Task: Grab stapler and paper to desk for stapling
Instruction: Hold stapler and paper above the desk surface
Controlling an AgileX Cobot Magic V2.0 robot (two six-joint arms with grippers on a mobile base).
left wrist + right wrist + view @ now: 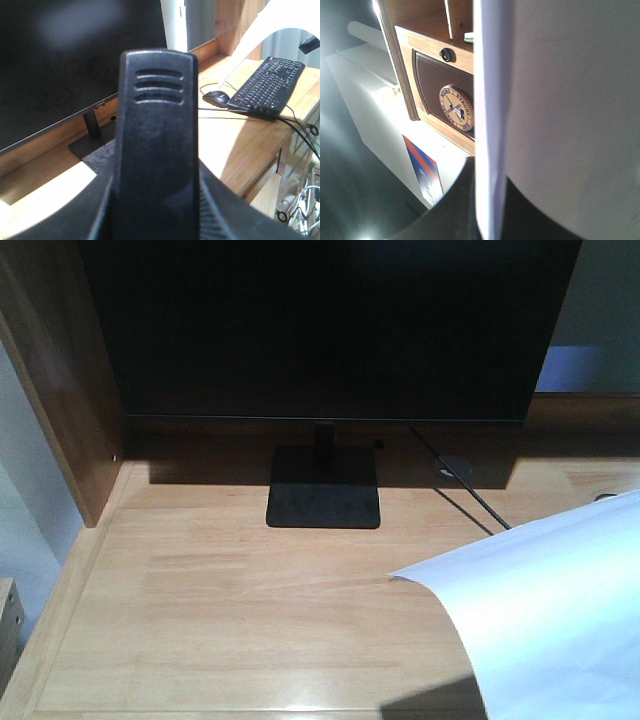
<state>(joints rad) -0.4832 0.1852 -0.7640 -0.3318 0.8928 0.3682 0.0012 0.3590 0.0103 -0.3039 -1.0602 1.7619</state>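
The right gripper (487, 212) is pinched tight on the paper (540, 610), carrying it curled in the air right of the monitor (320, 330), probably to lay it flat on the desk (220, 620). The left gripper (159, 217) looks clamped round the stapler (157, 140), held off the desk in front of the monitor (no container shows its contents).

The paper (560, 100) fills the right half of the frame, and its straight edge runs from top to bottom near the middle. At the bottom the dark right hand (490, 217) grips it from both sides. At the left is a wooden cabinet (427, 45) with a brown panel (430, 85) and a round emblem (456, 106).
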